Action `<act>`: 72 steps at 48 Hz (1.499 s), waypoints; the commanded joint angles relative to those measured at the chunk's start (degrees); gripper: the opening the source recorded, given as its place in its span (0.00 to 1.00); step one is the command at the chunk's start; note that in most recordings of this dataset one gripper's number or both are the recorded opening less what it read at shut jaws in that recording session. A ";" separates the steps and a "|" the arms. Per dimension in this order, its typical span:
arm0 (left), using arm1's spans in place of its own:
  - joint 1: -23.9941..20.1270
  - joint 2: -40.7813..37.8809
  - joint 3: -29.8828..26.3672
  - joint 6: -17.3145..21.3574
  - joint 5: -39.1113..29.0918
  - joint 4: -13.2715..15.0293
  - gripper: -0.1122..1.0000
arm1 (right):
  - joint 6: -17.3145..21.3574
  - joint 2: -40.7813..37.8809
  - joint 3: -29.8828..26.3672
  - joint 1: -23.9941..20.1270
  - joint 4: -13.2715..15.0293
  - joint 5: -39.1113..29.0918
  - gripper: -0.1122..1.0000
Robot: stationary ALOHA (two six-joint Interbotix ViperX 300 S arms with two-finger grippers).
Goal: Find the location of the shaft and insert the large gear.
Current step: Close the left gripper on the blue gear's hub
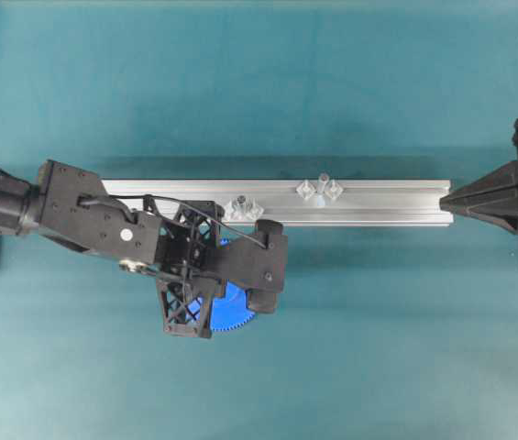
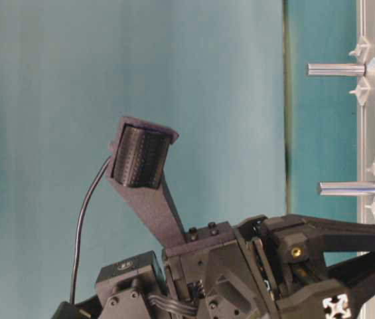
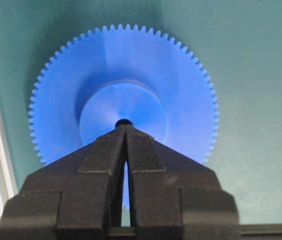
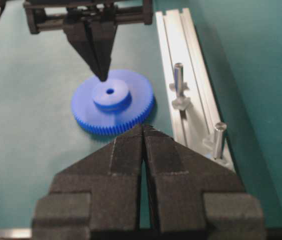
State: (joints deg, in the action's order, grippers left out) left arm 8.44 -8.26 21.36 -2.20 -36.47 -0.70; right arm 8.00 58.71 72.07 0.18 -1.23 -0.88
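the left gripper [image 4: 101, 75] points steeply down from its outstretched arm, jaws pressed together. the right gripper [image 4: 143, 131] sits level at the far side, jaws likewise closed.

My left arm [image 1: 93, 220] is matte black, blocky, with lattice bracing, a thin black cable and one white round mark. My fingers [image 3: 101, 160] are black wedges with ribbed inner pads. A brass screw [image 2: 296, 252] shows lower right in the table-level view.
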 commanded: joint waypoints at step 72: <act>0.62 -1.76 -2.20 1.58 -0.70 -0.35 0.95 | 0.44 0.62 0.53 0.53 -0.09 0.35 0.11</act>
State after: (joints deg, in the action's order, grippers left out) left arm 8.70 -10.81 19.60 -0.79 -37.00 -0.88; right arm 8.00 59.59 73.21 0.53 -1.23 -0.88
